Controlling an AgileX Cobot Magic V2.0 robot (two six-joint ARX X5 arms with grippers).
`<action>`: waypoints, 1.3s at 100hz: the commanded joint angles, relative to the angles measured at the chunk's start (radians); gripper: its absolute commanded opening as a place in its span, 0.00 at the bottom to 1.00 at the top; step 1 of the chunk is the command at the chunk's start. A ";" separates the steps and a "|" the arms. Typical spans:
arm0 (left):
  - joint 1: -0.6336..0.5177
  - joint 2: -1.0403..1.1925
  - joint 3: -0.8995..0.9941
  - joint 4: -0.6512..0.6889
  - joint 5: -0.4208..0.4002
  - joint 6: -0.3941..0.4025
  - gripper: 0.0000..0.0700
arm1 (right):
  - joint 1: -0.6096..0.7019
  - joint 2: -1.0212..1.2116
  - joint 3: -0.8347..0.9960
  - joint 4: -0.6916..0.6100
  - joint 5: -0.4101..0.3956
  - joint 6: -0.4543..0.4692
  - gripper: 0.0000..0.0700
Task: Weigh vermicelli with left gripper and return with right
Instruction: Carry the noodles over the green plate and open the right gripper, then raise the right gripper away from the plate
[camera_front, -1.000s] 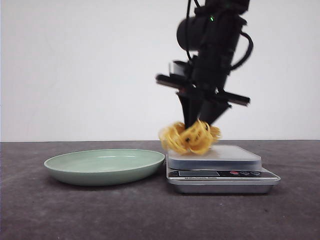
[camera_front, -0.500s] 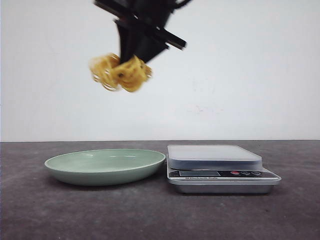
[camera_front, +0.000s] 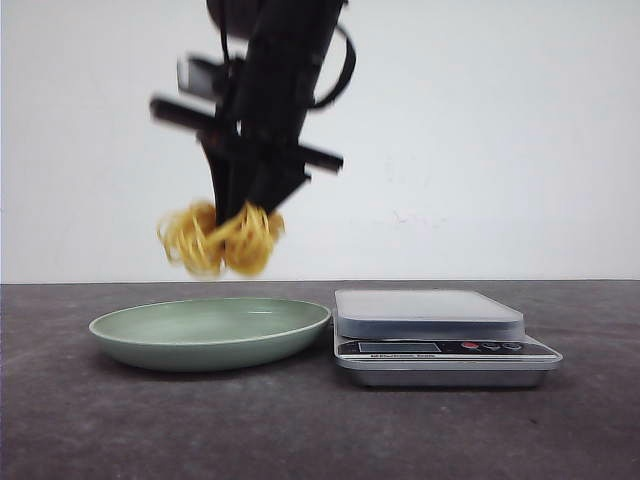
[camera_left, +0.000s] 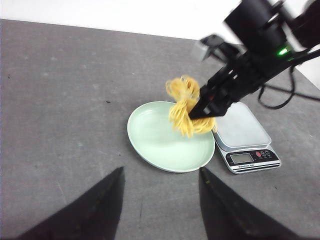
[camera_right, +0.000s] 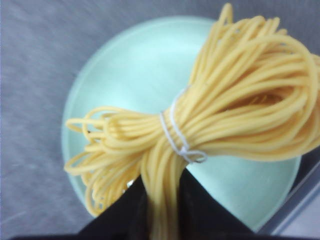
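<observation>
The right claw (camera_front: 238, 212) is clamped on the vermicelli (camera_front: 220, 240), which hangs in the air above the plate (camera_front: 210, 333), clear of the scale (camera_front: 440, 340) on the bench (camera_front: 100, 420). To finish well, it should lower straight down over the plate's middle and let go only once the strands rest in the dish. The left claw (camera_left: 159, 186) hangs empty, fingers spread, well back.

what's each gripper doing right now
Left gripper: open, holding nothing, away from the plate.
Right gripper: shut on the vermicelli, held above the plate.
</observation>
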 joint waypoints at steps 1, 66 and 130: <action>-0.004 0.003 0.017 0.012 0.002 0.004 0.38 | 0.014 0.033 0.024 0.010 -0.003 0.012 0.01; -0.004 0.003 0.017 0.011 0.003 0.004 0.38 | 0.014 0.094 0.024 0.032 -0.020 0.019 0.24; -0.004 0.003 0.017 0.023 0.002 0.004 0.38 | 0.016 -0.137 0.230 -0.189 0.115 -0.050 0.76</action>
